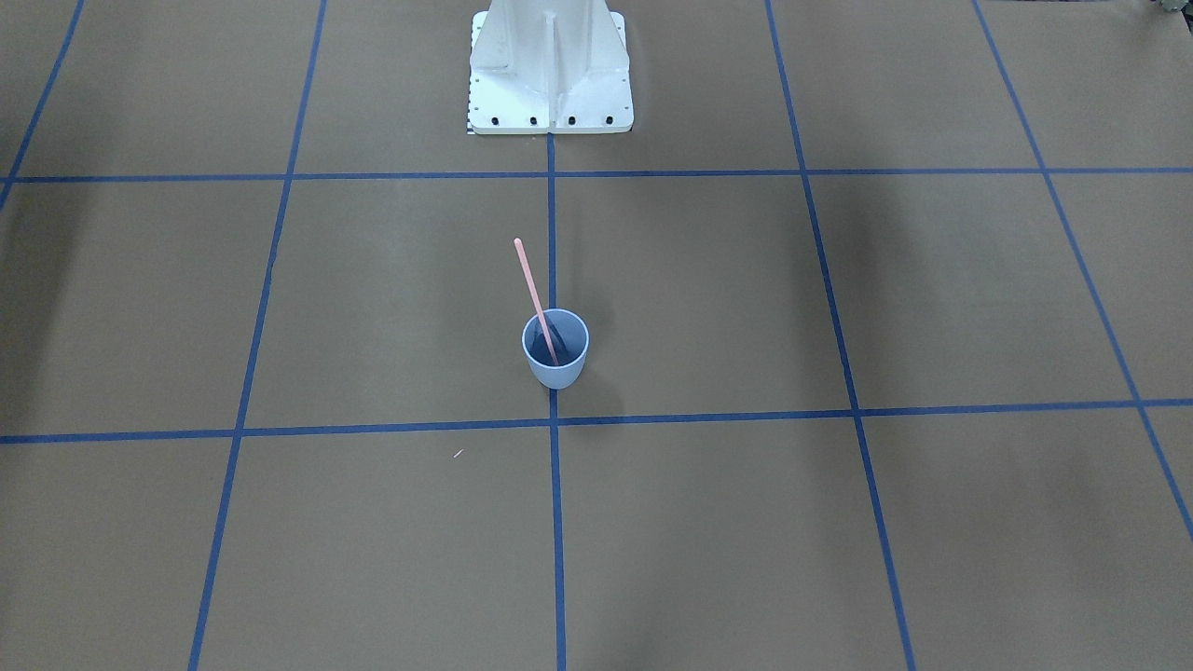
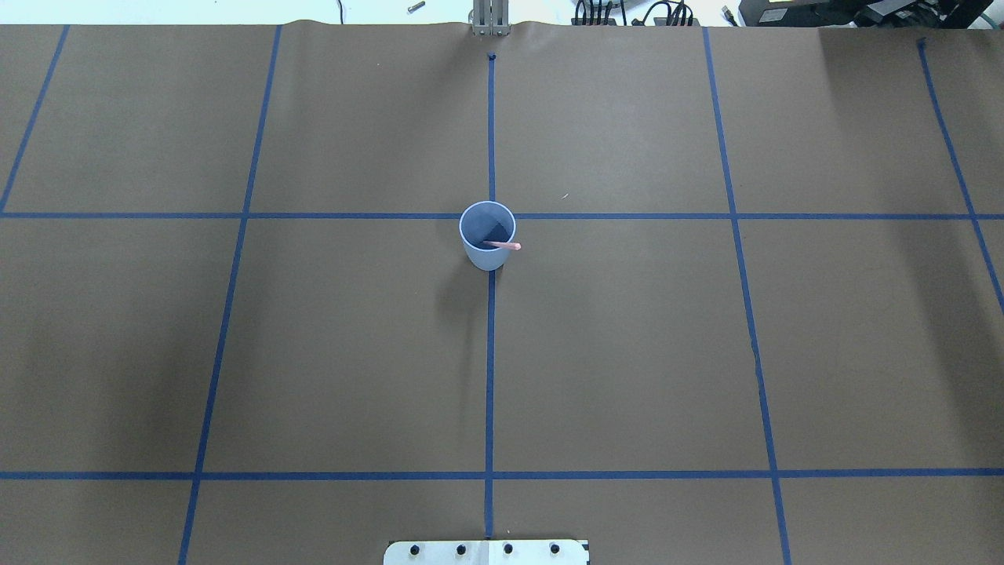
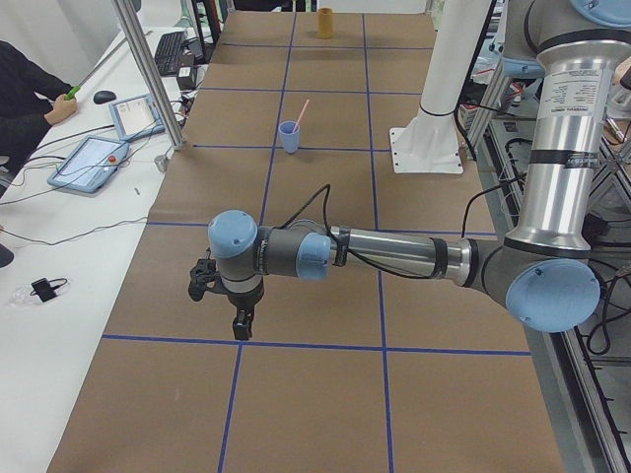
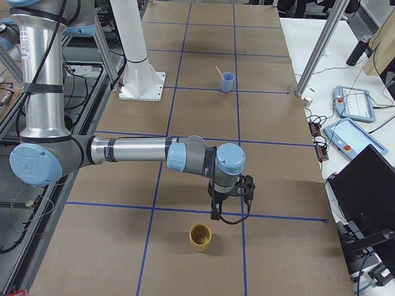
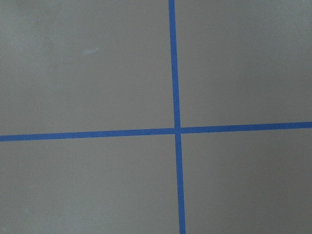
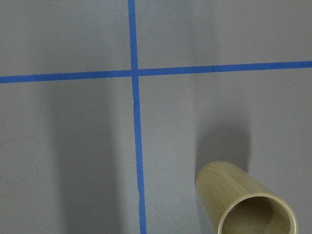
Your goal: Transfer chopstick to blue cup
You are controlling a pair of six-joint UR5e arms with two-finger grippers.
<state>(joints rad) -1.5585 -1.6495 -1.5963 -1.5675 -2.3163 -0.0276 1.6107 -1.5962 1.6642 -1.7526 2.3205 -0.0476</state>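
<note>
The pale blue cup (image 1: 556, 371) stands upright at the table's middle, on a blue tape line. The pink chopstick (image 1: 531, 282) stands inside it, leaning on the rim with its upper half sticking out. The overhead view shows the blue cup (image 2: 486, 256) with the chopstick (image 2: 507, 246) poking over its rim. My left gripper (image 3: 240, 331) hangs over bare table at the left end, far from the cup; I cannot tell its state. My right gripper (image 4: 215, 214) hangs at the right end beside a bamboo cup; I cannot tell its state either.
A bamboo cup (image 4: 200, 237) stands just below the right gripper, and it shows as a bamboo cup (image 6: 246, 207) in the right wrist view. The white robot pedestal (image 1: 550, 79) is behind the blue cup. Tablets (image 3: 91, 158) and a person's sleeve (image 3: 25, 89) are off the table's side.
</note>
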